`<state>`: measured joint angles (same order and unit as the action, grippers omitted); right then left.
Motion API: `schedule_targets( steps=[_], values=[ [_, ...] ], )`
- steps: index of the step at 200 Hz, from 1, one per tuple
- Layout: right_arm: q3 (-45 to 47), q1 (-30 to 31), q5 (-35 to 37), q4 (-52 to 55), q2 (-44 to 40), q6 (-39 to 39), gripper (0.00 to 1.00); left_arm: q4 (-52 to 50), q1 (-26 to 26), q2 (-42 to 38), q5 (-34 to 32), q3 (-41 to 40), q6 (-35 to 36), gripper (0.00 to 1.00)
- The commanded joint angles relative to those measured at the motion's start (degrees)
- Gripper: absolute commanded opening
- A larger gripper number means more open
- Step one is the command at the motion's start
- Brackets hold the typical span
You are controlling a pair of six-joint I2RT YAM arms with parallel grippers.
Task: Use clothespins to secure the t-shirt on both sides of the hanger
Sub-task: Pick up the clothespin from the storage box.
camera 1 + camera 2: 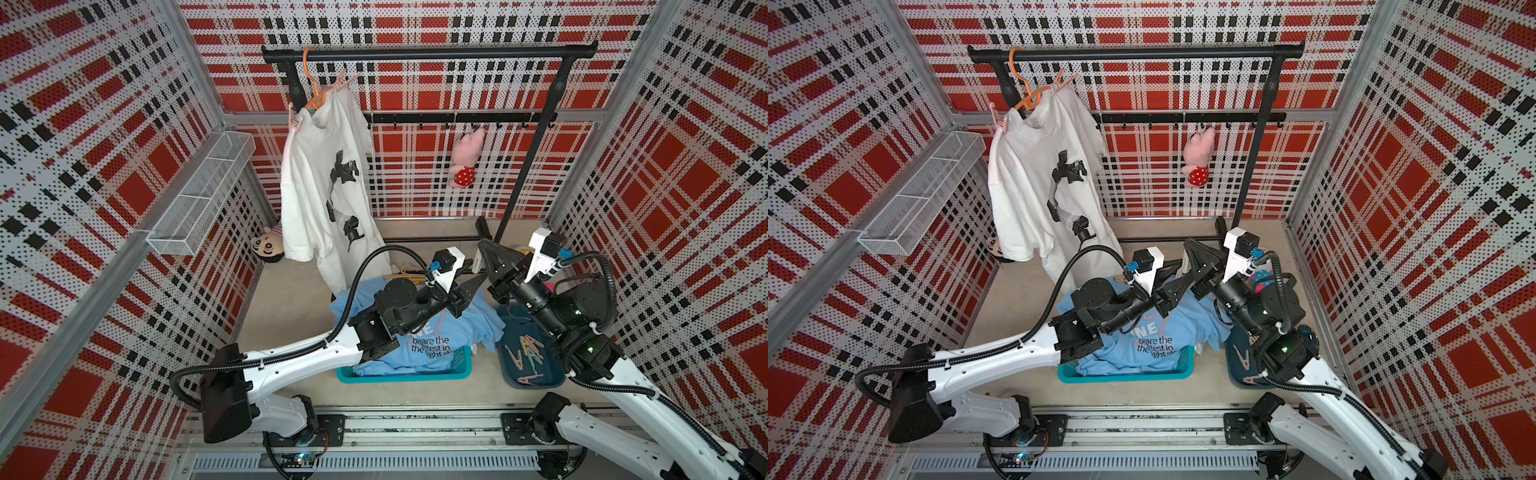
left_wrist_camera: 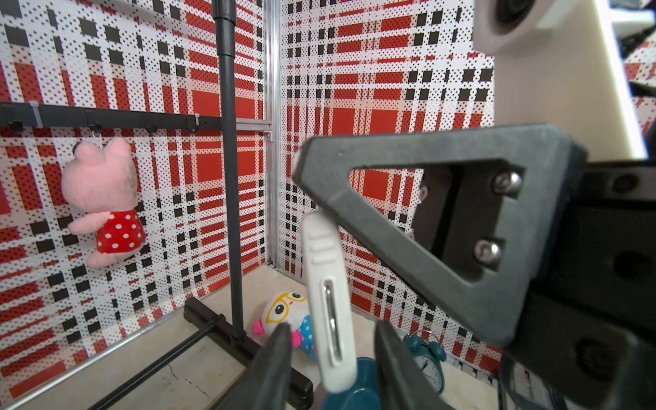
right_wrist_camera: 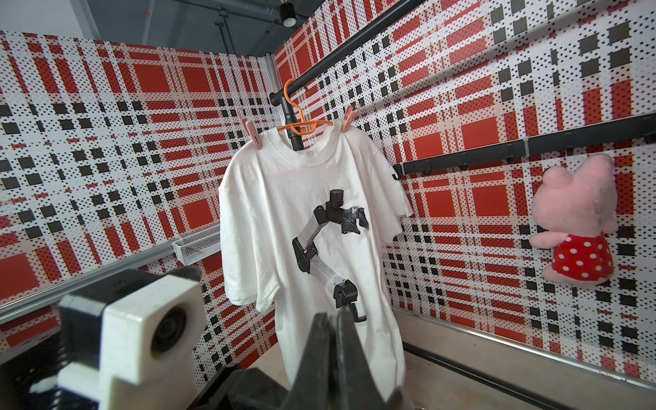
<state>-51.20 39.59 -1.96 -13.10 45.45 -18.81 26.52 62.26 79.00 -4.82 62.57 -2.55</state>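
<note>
Handing over a peg (image 2: 330,284), it seems: right jaws pinch one end shut; left jaws straddle it part-open, not touching, and should close squarely next.

Small booth enclosed by perforated wall panels (image 1: 104,145) printed in red, black and white plaid, joined at the corners by aluminium posts (image 1: 195,62). The floor (image 1: 291,299) is pale beige. A black garment rack (image 1: 415,53) stands near the back wall, which carries a black hook rail (image 1: 457,117). A white wire-mesh shelf (image 1: 199,195) is mounted on a side wall. Above the panels, the right wrist view shows a grey ceiling with a black spotlight (image 3: 287,14).
</note>
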Motion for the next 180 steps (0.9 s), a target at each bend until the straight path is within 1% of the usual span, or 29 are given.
schedule_targets(
  steps=[1,12,26,41,51,64,75,88,91,100,105,110,116,135,146,156,166,180],
  values=[
    [0.4,0.51,-0.6,0.03,-0.89,1.23,0.0,0.24,-0.3,0.88,1.42,2.2,-0.78,0.28],
    [0.58,0.57,-0.68,0.02,-0.89,1.47,0.0,0.27,-0.51,1.28,1.93,2.32,-0.74,0.26],
    [0.78,0.57,0.12,0.38,-0.74,1.58,0.0,0.2,-0.88,1.88,2.29,2.54,-0.79,0.16],
    [0.43,0.57,1.03,1.36,-0.46,1.46,0.0,0.32,-1.08,2.14,2.57,2.49,-0.97,0.13],
    [0.03,0.62,2.15,2.51,0.01,1.06,0.0,0.28,-1.04,2.34,2.7,2.3,-0.8,0.12],
    [-0.33,0.57,3.34,3.75,0.71,0.81,0.0,0.15,-1.26,2.47,3.06,1.97,0.14,0.06],
    [-0.54,0.57,3.54,4.52,1.16,0.59,0.0,0.19,-1.63,2.22,1.87,1.55,0.81,0.0],
    [-1.12,0.59,4.49,6.08,1.52,-0.34,0.0,0.2,-2.7,1.53,1.87,0.59,1.51,0.0],
    [-1.39,0.57,5.12,6.69,1.56,-0.82,0.07,0.2,-3.1,1.32,1.9,0.27,1.65,0.0],
    [-2.48,0.62,7.12,9.09,1.72,-2.35,0.42,0.2,-4.41,0.54,1.67,-1.16,2.66,0.0],
    [-3.29,0.61,8.52,10.81,1.82,-3.07,0.57,0.2,-5.14,0.06,1.98,-2.1,3.5,0.0],
    [-4.15,0.58,9.72,12.58,1.98,-3.61,0.67,0.2,-6.38,-0.54,2.74,-3.12,4.49,0.0],
    [-5.39,0.57,11.14,15.27,2.13,-4.38,0.75,0.2,-7.67,-1.34,3.41,-4.43,5.74,0.0],
    [-9.52,0.49,15.66,24.06,2.84,-8.83,0.86,0.28,-11.12,-4.23,4.73,-8.19,12.9,0.0],
    [-11.49,0.48,15.74,28.46,3.45,-12.26,0.94,0.25,-12.83,-5.84,5.27,-9.75,17.27,0.0],
    [-12.6,0.4,14.07,30.84,4.14,-16.19,0.98,0.28,-13.82,-7.28,5.17,-11.11,20.76,0.0],
    [-12.83,0.33,8.39,30.8,4.7,-19.59,0.99,0.39,-14.56,-8.54,4.92,-12.36,23.74,0.0],
    [-11.24,0.31,0.8,26.21,5.09,-23.09,1.0,0.98,-15.02,-9.91,4.95,-13.06,25.93,0.0]
  ],
)
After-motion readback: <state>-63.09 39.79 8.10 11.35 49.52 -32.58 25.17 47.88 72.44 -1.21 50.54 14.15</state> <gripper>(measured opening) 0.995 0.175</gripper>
